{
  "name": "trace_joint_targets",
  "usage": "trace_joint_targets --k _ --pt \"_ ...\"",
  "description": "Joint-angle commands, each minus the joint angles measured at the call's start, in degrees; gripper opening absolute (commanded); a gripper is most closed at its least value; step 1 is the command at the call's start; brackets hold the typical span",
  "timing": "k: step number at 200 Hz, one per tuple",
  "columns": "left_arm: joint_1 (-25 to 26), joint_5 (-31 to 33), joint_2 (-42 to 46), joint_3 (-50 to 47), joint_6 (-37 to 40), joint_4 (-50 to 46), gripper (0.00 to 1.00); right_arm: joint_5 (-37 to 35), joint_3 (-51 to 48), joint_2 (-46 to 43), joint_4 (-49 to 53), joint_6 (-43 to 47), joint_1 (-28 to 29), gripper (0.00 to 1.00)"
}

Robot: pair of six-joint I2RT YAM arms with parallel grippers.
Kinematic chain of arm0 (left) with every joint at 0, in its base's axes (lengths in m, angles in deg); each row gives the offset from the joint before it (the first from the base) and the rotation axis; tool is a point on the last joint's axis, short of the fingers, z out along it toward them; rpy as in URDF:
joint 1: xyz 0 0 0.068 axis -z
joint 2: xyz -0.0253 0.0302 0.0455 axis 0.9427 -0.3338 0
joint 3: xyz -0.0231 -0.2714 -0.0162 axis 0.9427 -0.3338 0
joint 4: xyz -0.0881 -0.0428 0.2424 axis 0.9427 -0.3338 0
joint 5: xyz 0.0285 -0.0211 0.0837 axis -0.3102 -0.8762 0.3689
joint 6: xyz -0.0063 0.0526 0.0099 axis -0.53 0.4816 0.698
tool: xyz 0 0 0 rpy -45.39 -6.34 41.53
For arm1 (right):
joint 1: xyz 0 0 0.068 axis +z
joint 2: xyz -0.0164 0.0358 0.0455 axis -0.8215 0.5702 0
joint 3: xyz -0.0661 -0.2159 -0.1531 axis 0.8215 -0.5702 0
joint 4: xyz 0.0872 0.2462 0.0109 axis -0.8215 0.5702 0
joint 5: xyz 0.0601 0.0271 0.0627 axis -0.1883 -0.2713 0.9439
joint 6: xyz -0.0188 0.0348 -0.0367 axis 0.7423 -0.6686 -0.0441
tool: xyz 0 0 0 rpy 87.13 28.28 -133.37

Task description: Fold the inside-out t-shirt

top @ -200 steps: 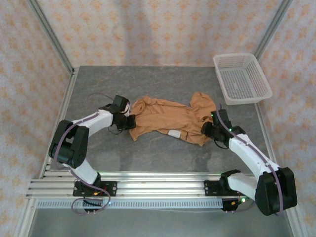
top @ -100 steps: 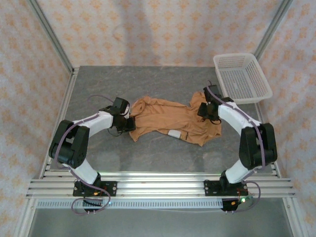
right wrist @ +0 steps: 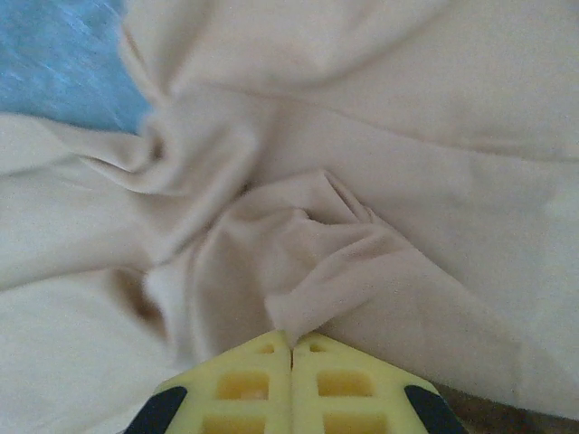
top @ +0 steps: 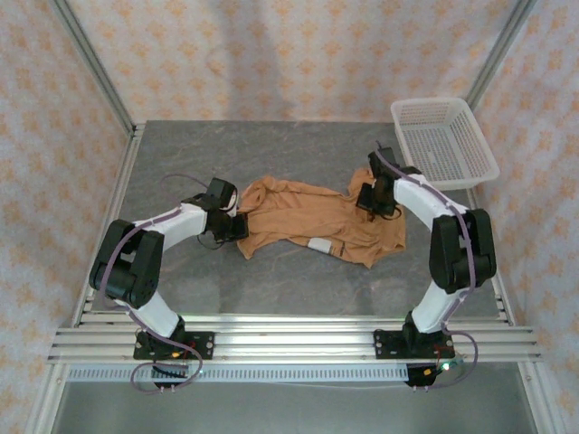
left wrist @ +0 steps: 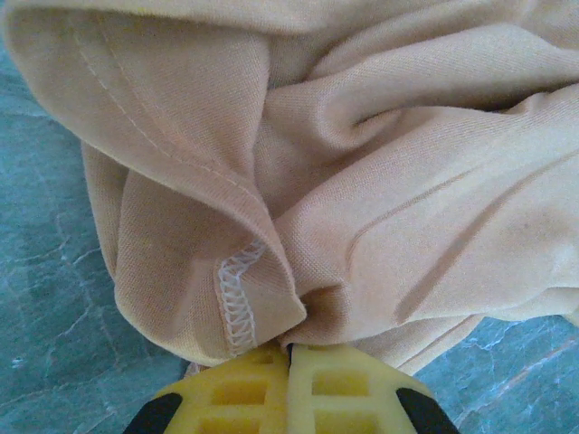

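Note:
The inside-out t-shirt [top: 312, 215], orange-tan and rumpled, lies in a bunched strip across the middle of the grey table, a small white label [top: 319, 245] at its near edge. My left gripper [top: 240, 224] sits at the shirt's left end, shut on a fold of the fabric [left wrist: 298, 316] beside a white overlock seam [left wrist: 237, 298]. My right gripper [top: 369, 201] is at the shirt's right end, shut on a pinched fold of the cloth [right wrist: 298, 321]. Both pairs of yellow fingers [right wrist: 289, 384] meet with cloth caught at their tips.
A white mesh basket [top: 443, 143] stands at the back right corner of the table [top: 271, 149]. Metal frame posts and patterned walls close in the left, right and back sides. An aluminium rail [top: 271, 339] runs along the near edge.
The right arm swung from the shirt's near right edge up to its far right end, and its gripper closed on a fold there. The left gripper stayed shut in place.

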Motion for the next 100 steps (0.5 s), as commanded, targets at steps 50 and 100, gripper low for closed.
trace_joint_targets --k 50,100 --pt "-4.53 1.38 3.45 4.45 2.5 -5.49 0.0 3.12 12.05 -15.62 13.01 -2.9 -1.65 0.0" --pt "-5.07 1.15 4.37 4.57 2.96 -6.28 0.0 10.27 8.39 -15.21 11.15 -4.67 -3.81 0.0"
